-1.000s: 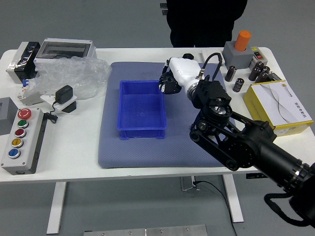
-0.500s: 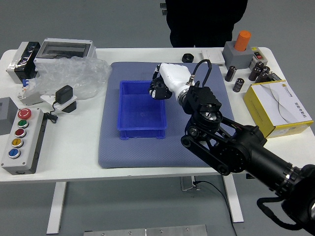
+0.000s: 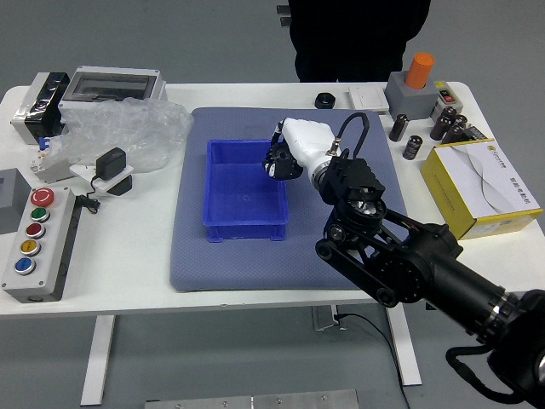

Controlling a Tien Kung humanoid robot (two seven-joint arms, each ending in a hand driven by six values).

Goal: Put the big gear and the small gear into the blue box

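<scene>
Here's the right hand (image 3: 278, 164), right over the blue box's (image 3: 246, 230) right rim! Grasping or released? Can't tell, nor can I make out either gear. The box sits on the mat (image 3: 230, 271), person (image 3: 353, 43) opposite.

the robot hand (image 3: 302, 146) hides the blue box's far right corner (image 3: 245, 232); whether it grips anything is unclear. its arm (image 3: 464, 294) and, at the left edge of the bench (image 3: 111, 273), a grey block (image 3: 11, 200) are cut off. the yellow box's print (image 3: 507, 177) is too small to read.
</scene>
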